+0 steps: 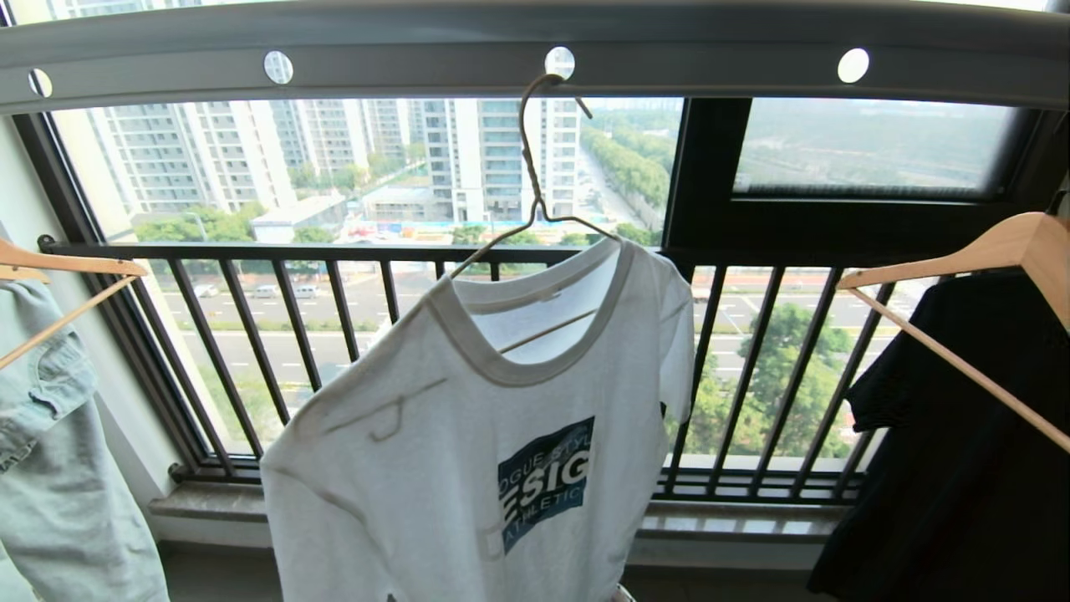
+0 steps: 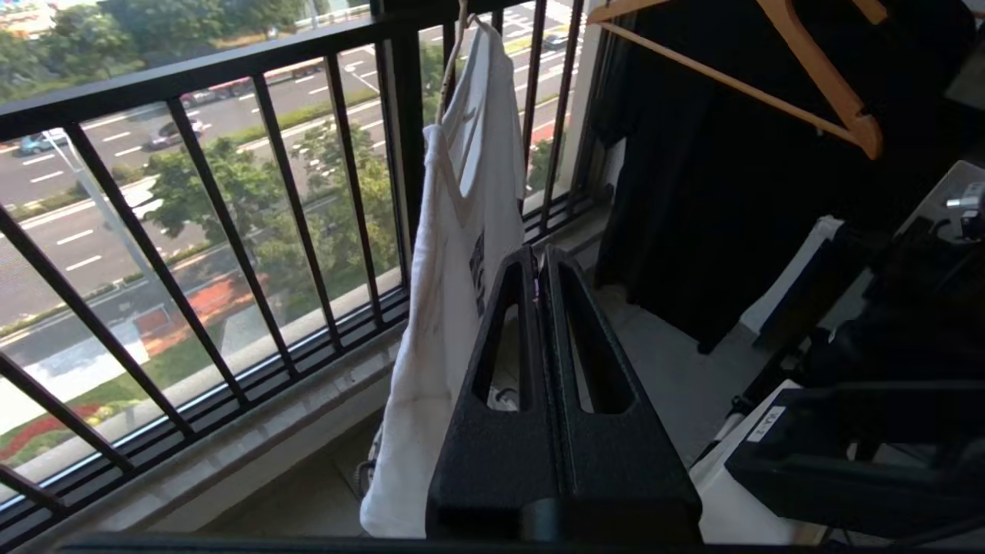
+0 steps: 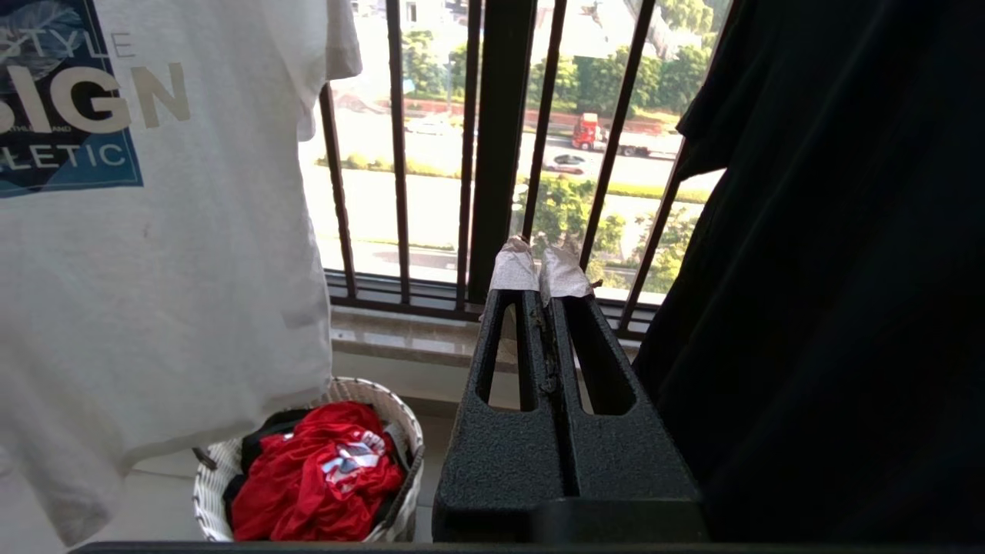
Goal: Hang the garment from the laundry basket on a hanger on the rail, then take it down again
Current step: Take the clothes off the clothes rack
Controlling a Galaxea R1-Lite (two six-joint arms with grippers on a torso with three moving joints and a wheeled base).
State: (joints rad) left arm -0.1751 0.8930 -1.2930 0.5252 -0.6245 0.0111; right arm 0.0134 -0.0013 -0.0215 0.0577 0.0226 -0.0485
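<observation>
The white garment with its dark blue chest print hangs tilted on the thin cream hanger. The hanger's hook sits in a round hole of the grey rail. The left wrist view shows the garment edge-on, with my left gripper shut and empty just beside its lower part. My right gripper, shut and empty with taped tips, is low between the garment and a black shirt. The laundry basket stands on the floor under the garment with a red cloth in it. Neither gripper shows in the head view.
A black shirt on a wooden hanger hangs at the right. A pale denim piece on another wooden hanger hangs at the left. The black barred window railing and stone sill lie behind. Robot parts fill one side of the left wrist view.
</observation>
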